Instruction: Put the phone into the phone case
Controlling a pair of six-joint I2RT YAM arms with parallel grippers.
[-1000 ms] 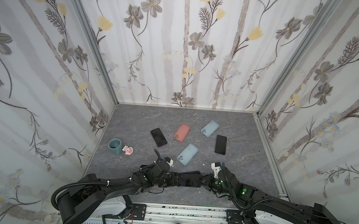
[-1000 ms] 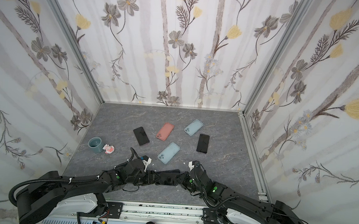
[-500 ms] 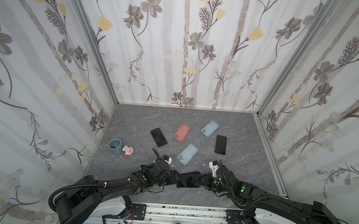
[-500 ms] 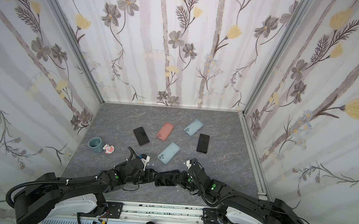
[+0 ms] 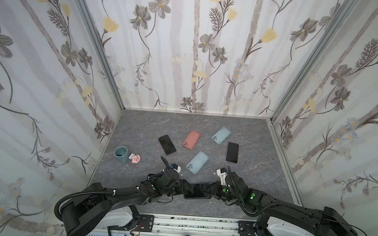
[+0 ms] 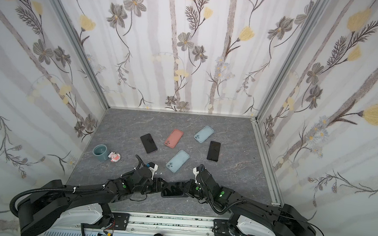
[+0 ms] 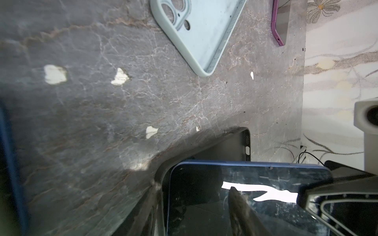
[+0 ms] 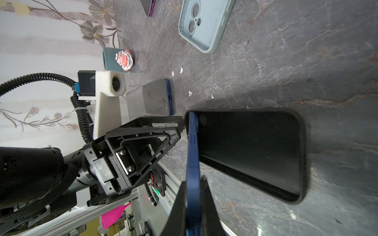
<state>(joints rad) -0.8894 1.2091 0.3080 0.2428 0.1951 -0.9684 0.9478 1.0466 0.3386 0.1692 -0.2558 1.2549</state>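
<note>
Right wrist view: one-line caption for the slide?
Right tool pinches the blue phone, its far end in the black case, near end raised; left tool sits at the case's far end.

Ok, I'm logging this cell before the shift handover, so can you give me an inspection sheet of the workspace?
Surface: grey marbled tabletop, scattered white chips.
Job's things: blue phone tilted, one end down in the black phone case, which lies flat.
Clutter: teal cup, pink figurine, light blue cases, salmon case, dark phones, second blue phone.
Grippers: right gripper fingers shut on the blue phone's edge; left gripper at the case's end, grip unclear.
Cables: corrugated hose along the left arm; cable loop on the right arm.
Surroundings: floral walls, metal rail in front.
</note>
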